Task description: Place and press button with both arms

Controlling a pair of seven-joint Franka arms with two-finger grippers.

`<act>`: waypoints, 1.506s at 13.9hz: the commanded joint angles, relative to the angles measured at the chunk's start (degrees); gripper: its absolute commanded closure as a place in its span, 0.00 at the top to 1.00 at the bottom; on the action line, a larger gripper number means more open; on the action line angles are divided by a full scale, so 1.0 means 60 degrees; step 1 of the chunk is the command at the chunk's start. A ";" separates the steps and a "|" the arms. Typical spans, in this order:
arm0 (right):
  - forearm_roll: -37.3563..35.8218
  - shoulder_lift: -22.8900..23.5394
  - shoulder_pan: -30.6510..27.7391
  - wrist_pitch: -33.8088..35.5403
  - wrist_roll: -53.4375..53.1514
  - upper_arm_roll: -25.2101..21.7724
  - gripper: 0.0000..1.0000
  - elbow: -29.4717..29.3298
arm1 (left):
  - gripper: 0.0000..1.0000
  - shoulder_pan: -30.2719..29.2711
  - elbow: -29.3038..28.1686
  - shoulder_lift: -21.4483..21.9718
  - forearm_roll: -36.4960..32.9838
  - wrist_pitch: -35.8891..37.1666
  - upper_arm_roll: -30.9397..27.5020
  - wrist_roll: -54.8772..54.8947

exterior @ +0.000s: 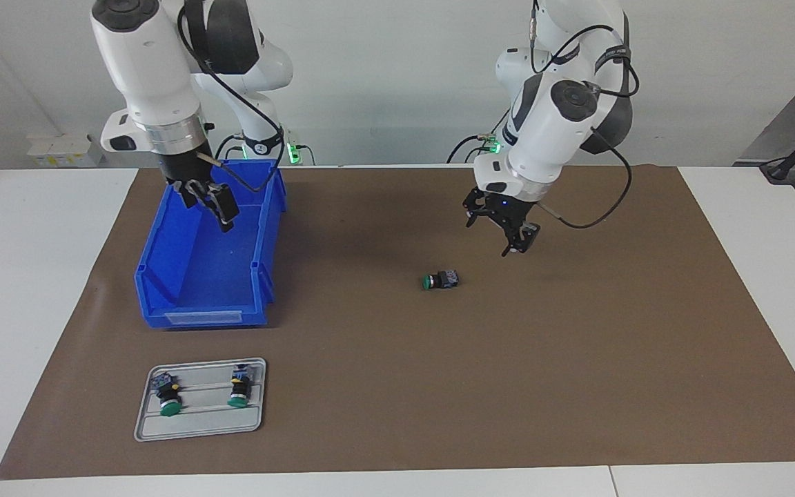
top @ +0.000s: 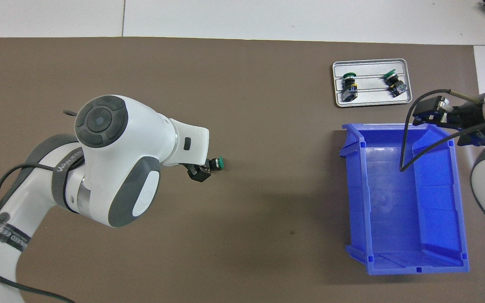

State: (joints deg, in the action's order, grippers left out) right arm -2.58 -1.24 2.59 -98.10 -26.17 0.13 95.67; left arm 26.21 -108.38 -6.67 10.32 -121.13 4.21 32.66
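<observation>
- The button [exterior: 439, 279] lies on its side mid-worktop [exterior: 577, 359].
- Left tool [exterior: 511, 231], open and empty, hangs well above it.
- Right tool [exterior: 208, 200], open and empty, hangs over the blue bin [exterior: 163, 276].
- The button looks light and rigid; its blocky body seems the best hold.

Robotics lab: two white arms [exterior: 163, 76] mounted at a white counter [exterior: 32, 276], brown mat [exterior: 508, 386], blue parts bin [exterior: 208, 241], metal tray [exterior: 201, 428], bare white wall, cabling.

Blue bin [exterior: 208, 262] beside grey tray [exterior: 201, 424] on brown mat [exterior: 508, 386].
</observation>
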 commanded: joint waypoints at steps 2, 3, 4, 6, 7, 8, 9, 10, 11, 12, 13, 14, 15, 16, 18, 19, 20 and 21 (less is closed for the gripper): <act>0.0298 -0.0029 -0.0402 0.0193 0.2043 0.0036 1.00 -0.0299 | 1.00 0.0173 -0.0614 -0.0133 0.0111 -0.0569 -0.0189 0.0809; 0.0254 0.0088 -0.0417 0.0309 0.2366 0.0036 1.00 -0.0634 | 1.00 0.0129 -0.0629 -0.0133 0.0111 -0.0496 -0.0190 0.1144; 0.0283 0.0162 -0.0446 0.0543 0.2616 0.0036 1.00 -0.0768 | 1.00 0.0128 -0.0629 -0.0148 0.0111 -0.0481 -0.0190 0.1423; 0.0298 0.0148 -0.0505 0.0866 0.2968 0.0036 1.00 -0.0740 | 1.00 0.0216 -0.0614 -0.0177 0.0097 -0.0539 -0.0190 0.1499; 0.0254 0.0148 -0.0490 0.0911 0.3115 0.0036 1.00 -0.0740 | 1.00 0.0318 -0.0614 -0.0308 0.0082 -0.0583 -0.0190 0.1499; 0.0254 0.0133 -0.0476 0.1056 0.3145 0.0051 1.00 -0.0740 | 1.00 0.0420 -0.0600 -0.0425 0.0067 -0.0671 -0.0204 0.1485; 0.0297 0.0118 -0.0432 0.1101 0.3131 0.0065 1.00 -0.0711 | 1.00 0.0450 -0.0585 -0.0557 -0.0005 -0.0759 -0.0204 0.1499; 0.0298 0.0060 -0.0388 0.1102 0.3131 0.0066 1.00 -0.0624 | 1.00 0.0494 -0.0585 -0.0660 -0.0020 -0.0875 -0.0204 0.1499; 0.0312 0.0002 -0.0359 0.1102 0.3131 0.0066 1.00 -0.0478 | 1.00 0.0553 -0.0556 -0.0762 -0.0064 -0.0935 -0.0204 0.1499; 0.0312 -0.0028 -0.0344 0.1102 0.3145 0.0080 1.00 -0.0418 | 1.00 0.0611 -0.0512 -0.0908 -0.0137 -0.1037 -0.0219 0.1528; 0.0312 -0.0043 -0.0344 0.1102 0.3160 0.0066 1.00 -0.0403 | 1.00 0.0641 -0.0512 -0.0982 -0.0312 -0.1226 -0.0219 0.1645; 0.0312 -0.0043 -0.0358 0.1087 0.3146 0.0066 1.00 -0.0403 | 1.00 0.0641 -0.0512 -0.1085 -0.0430 -0.1344 -0.0204 0.1820; 0.0312 -0.0043 -0.0344 0.1087 0.3160 0.0080 1.00 -0.0403 | 1.00 0.0641 -0.0483 -0.1158 -0.0460 -0.1490 -0.0219 0.1981; 0.0341 -0.0043 -0.0358 0.1087 0.3160 0.0080 1.00 -0.0403 | 1.00 0.0627 -0.0439 -0.1289 -0.0474 -0.1724 -0.0219 0.2026; 0.0356 -0.0057 -0.0344 0.1058 0.3160 0.0080 1.00 -0.0359 | 1.00 0.0597 -0.0147 -0.1727 -0.0664 -0.2149 -0.0219 0.2303; 0.0356 -0.0057 -0.0344 0.1058 0.3334 0.0095 1.00 -0.0374 | 1.00 0.0583 0.0014 -0.1904 -0.0912 -0.2339 -0.0219 0.2348; 0.0356 -0.0057 -0.0329 0.1000 0.3670 0.0095 1.00 -0.0374 | 1.00 0.0510 0.0059 -0.2022 -0.0987 -0.2530 -0.0219 0.2392; 0.0356 -0.0057 -0.0329 0.0985 0.3702 0.0095 1.00 -0.0374 | 1.00 0.0466 0.0060 -0.2038 -0.1045 -0.2575 -0.0219 0.2625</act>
State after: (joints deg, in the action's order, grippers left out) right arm -1.88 -1.08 1.10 -92.09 -6.49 0.42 92.92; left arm 29.01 -109.85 -16.98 5.39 -135.16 3.47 46.20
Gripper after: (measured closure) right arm 0.000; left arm 0.000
